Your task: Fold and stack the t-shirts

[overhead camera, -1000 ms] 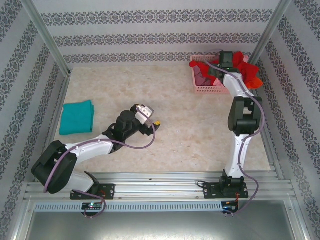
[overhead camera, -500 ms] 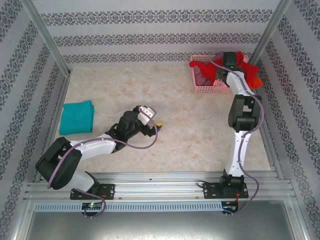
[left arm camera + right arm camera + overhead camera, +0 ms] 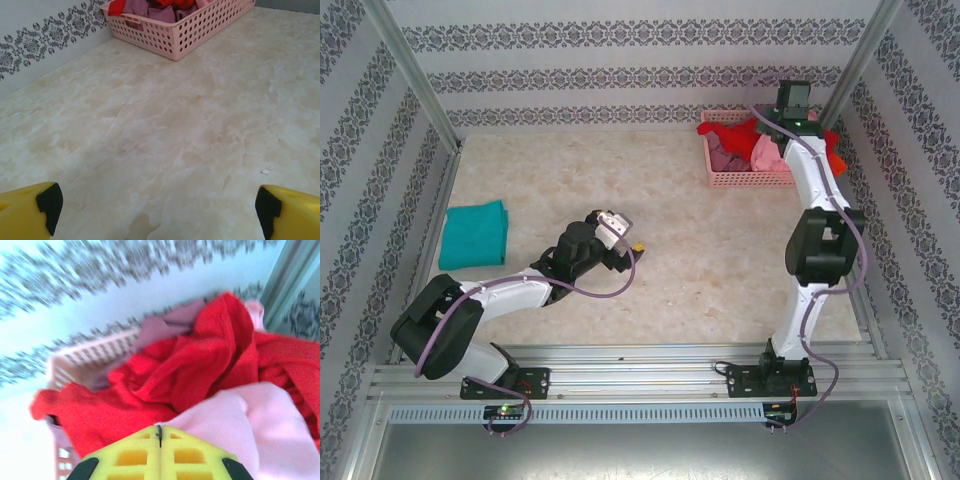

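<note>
Yellow right fingers [image 3: 130,460] are pressed together, their seam closed on a fold of the light pink t-shirt [image 3: 250,425]; the cloth emerges directly beside the seam and spreads off to its right in the right wrist view. Behind it the red t-shirt [image 3: 200,365] lies crumpled in the pink lattice basket [image 3: 90,357]; a mauve t-shirt [image 3: 160,330] shows at the basket's rim; this view is blurred, so finer detail cannot be told.

From above, the right arm [image 3: 820,250] reaches to the far right corner of the desk [image 3: 700,270], with its wrist over the basket; the light pink t-shirt stands raised above the other garments there; red cloth spills over the basket's left and right edges.

The teal t-shirt [image 3: 473,233] lies folded flat near the left edge of the desk, well apart from the basket. The left arm [image 3: 510,290] sits low over the middle of the desk, between the teal t-shirt and the basket; the left fingers [image 3: 25,212] are spread wide and hold nothing, with bare marble-patterned desk surface between them.
</note>
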Available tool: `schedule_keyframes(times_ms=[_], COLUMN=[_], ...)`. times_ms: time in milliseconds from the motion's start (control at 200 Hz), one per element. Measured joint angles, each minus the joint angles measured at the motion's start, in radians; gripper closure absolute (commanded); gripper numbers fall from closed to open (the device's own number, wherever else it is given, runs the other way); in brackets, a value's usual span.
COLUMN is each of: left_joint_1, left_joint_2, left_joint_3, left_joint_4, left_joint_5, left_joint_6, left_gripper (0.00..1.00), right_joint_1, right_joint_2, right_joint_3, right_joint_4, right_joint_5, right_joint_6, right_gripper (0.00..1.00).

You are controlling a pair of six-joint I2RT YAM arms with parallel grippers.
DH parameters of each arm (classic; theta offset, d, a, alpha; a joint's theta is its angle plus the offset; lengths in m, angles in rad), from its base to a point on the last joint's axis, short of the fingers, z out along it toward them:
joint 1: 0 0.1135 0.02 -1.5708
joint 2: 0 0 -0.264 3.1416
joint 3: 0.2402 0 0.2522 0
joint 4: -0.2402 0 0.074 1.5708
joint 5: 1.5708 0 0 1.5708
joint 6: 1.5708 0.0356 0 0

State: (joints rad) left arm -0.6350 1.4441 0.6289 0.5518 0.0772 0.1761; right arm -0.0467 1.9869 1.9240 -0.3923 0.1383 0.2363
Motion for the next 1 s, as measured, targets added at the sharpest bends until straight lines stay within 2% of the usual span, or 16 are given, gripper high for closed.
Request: schedule_keyframes(times_ms=[170,350,525,560,619,694,754,829,1004], left_joint_1=[0.000,0.000,0.000,0.000,0.000,0.000,0.000,0.000,0.000], left_joint_2=[0.011,0.030,0.040,0.043,0.050,0.056,0.059,0.060,0.060], left_joint_3=[0.000,0.000,0.000,0.000,0.000,0.000,0.000,0.000,0.000], left_joint_4=[0.026,0.046,0.074,0.081,0.093,0.103,0.110,0.112,0.114], left_joint_5=[0.001,0.002,0.006,0.009,0.011,0.018,0.021,0.024,0.026], left_joint_6=[0.000,0.000,-0.001,-0.003,-0.008,-0.016,-0.020,-0.023,-0.023], left_gripper=[0.00,0.00,0.00,0.00,0.00,0.00,0.00,0.00,0.00], right_joint_1=[0.035,0.059,0.079,0.084,0.085,0.086,0.081,0.068,0.004], right_joint_2=[-0.118,-0.175,-0.212,-0.215,-0.216,-0.219,-0.221,-0.227,-0.230], right_joint_3=[-0.058,-0.108,-0.108,-0.100,-0.092,-0.116,-0.153,-0.244,-0.468], right_joint_4=[0.117,0.290,0.373,0.375,0.378,0.385,0.383,0.382,0.362], right_joint_5=[0.005,0.015,0.013,0.010,0.005,0.005,0.005,0.003,-0.019], right_joint_6=[-0.008,-0.030,-0.053,-0.058,-0.069,-0.076,-0.071,-0.061,-0.024], right_gripper=[1.00,1.00,1.00,0.87,0.56,0.34,0.24,0.19,0.17])
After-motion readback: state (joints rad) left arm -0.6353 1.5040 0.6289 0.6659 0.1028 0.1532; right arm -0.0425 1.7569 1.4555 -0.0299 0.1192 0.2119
